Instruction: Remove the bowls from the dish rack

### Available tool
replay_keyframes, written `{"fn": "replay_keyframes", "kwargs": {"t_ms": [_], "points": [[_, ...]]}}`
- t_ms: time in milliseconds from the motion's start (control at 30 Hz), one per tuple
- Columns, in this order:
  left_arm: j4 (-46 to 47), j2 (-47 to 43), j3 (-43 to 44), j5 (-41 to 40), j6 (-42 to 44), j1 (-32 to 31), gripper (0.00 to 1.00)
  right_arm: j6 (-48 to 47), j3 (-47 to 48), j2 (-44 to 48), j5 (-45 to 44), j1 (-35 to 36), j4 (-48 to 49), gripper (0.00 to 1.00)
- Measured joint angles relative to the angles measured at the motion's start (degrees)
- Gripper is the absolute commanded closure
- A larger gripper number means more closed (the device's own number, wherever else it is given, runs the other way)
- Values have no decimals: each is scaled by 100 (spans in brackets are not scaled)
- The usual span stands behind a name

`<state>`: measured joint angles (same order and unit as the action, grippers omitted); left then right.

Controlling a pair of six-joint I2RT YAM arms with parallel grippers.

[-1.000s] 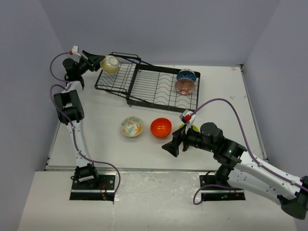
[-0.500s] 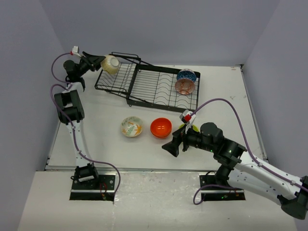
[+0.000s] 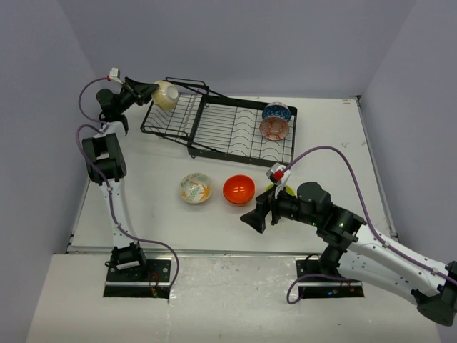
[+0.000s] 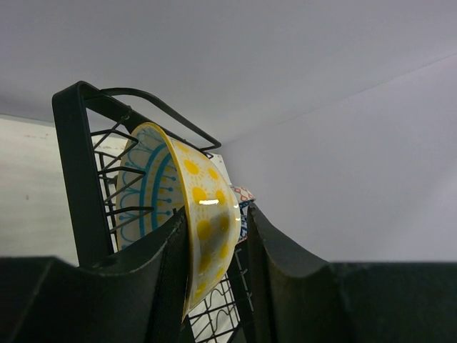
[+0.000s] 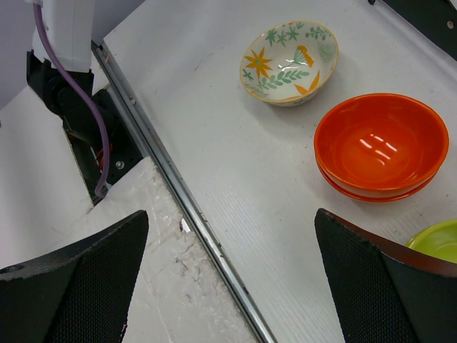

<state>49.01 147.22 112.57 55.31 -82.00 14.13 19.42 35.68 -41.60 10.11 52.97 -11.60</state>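
Note:
My left gripper (image 3: 148, 92) is closing around the wall of a cream bowl with yellow dots (image 3: 165, 95), which is on edge at the far left end of the black dish rack (image 3: 221, 128). In the left wrist view the bowl (image 4: 203, 214) sits between my fingers (image 4: 164, 271), against the rack's frame (image 4: 75, 157). A blue patterned bowl (image 3: 276, 111) and a pinkish bowl (image 3: 274, 128) stand in the rack's right end. My right gripper (image 3: 251, 218) is open and empty above the table's near edge (image 5: 228, 286).
On the table in front of the rack are a cream floral bowl (image 3: 196, 188) (image 5: 289, 61), an orange-red bowl (image 3: 238, 189) (image 5: 382, 146) and a lime green bowl (image 5: 435, 243), which my right arm mostly hides in the top view. A metal strip (image 5: 186, 207) marks the table's near edge.
My left gripper and the yellow-dotted bowl have shifted very slightly up and right at the rack's left end. The right arm has not moved.

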Motion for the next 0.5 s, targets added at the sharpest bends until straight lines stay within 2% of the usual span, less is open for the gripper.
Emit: {"fn": "replay_keyframes", "kwargs": {"t_ms": [133,300,500], "points": [[-17,0,0,0,2,-2,67,2,0,0,0,0,0,1],[-26,0,0,-2,-2,-2,81,2,0,-2,0,0,0,1],[-13,0,2,-105,-72,-2,93,2,0,-4,11,0,2,1]]}}
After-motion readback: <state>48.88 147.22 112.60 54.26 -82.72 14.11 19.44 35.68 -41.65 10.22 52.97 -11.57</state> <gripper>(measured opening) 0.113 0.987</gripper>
